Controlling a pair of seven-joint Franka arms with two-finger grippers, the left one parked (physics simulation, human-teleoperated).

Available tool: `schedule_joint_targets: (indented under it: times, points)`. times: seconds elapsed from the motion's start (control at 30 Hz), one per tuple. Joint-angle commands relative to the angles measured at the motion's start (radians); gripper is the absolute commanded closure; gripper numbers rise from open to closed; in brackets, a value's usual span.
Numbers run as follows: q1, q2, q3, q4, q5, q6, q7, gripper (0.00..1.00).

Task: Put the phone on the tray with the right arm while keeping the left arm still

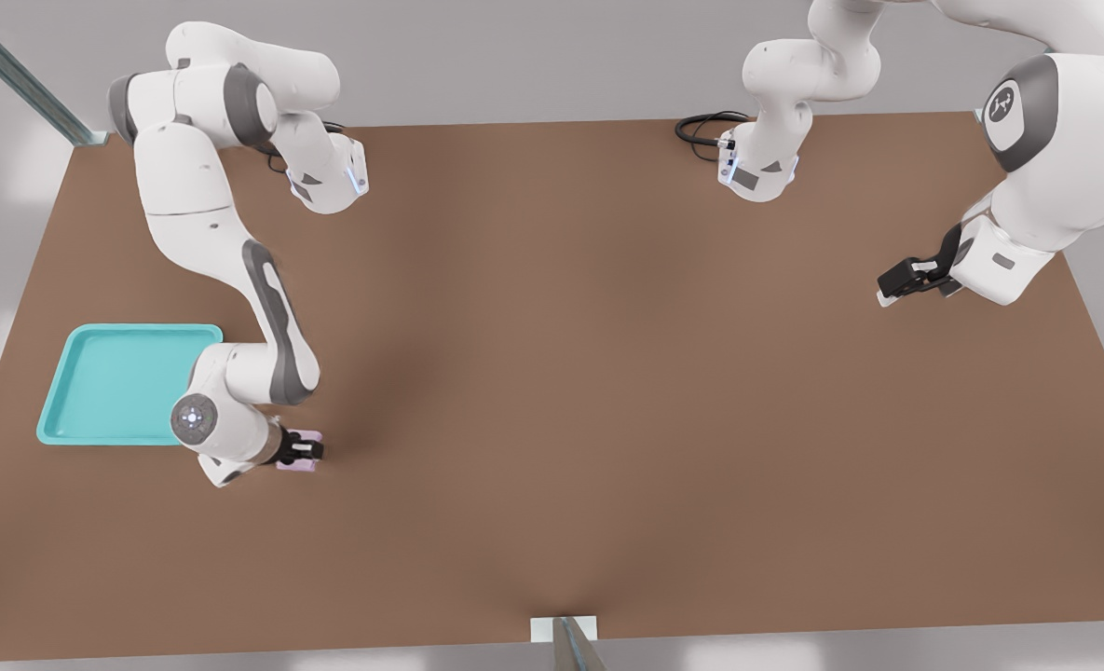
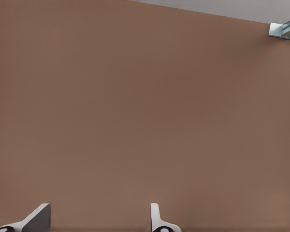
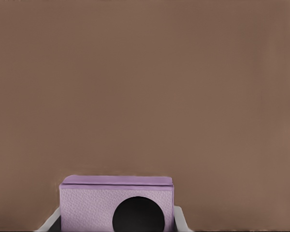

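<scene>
Brown surface [image 1: 607, 391], plain, matte. Turquoise tray [image 1: 123, 382] lies flat on it, just beside claw [image 1: 302, 453], toward front view's left. Pale lilac phone [image 1: 298, 460] at claw, between black fingers, held above surface. Black cable coil [image 1: 705, 128] on surface, well apart from claw, at far edge.

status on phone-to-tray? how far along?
Done: the gripper has lifted the phone off the table, just off the tray's corner on the front view's right. In hand: the jaws flank the phone's sides in the right wrist view. Left: carry, set it on the tray.
</scene>
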Motion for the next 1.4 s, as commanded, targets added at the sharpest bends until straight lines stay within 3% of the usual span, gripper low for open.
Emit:
schedule_joint_targets:
  times: [0.0,0.23,0.6,0.63,0.73,0.83,0.9,0.93,1.0,1.07,1.1,1.17,1.27,1.37]
  points:
    - [-0.032,-0.055,-0.008,-0.058,-0.015,-0.008,-0.12,0.33]
    - [-0.158,-0.243,-0.056,-0.277,-0.056,0.012,-0.316,0.33]
    - [-0.44,-0.078,-0.045,-0.177,-0.064,0.084,-0.697,0.32]
    - [-0.44,-0.078,-0.045,-0.177,-0.064,0.081,-0.694,0.0]
    - [-0.437,-0.085,-0.044,-0.177,-0.062,0.075,-0.688,0.0]
    - [-0.397,-0.209,0.007,-0.11,-0.041,-0.058,-0.568,0.0]
    - [-0.238,-0.385,-0.008,-0.018,-0.064,-0.204,-0.375,0.0]
    - [0.02,-0.436,-0.227,0.056,-0.086,-0.336,-0.277,0.0]
    - [0.026,-0.525,-0.129,0.105,-0.104,-0.52,-0.135,0.0]
    - [0.063,-0.49,-0.083,0.174,-0.109,-0.535,-0.051,0.0]
    - [0.05,-0.5,-0.025,0.176,-0.11,-0.574,-0.014,0.0]
    - [0.103,-0.499,-0.071,0.206,-0.11,-0.656,-0.025,0.0]
    - [0.1,-0.414,-0.076,0.344,-0.113,-0.748,-0.025,0.0]
    - [0.083,-0.402,-0.068,0.352,-0.113,-0.744,-0.028,0.0]
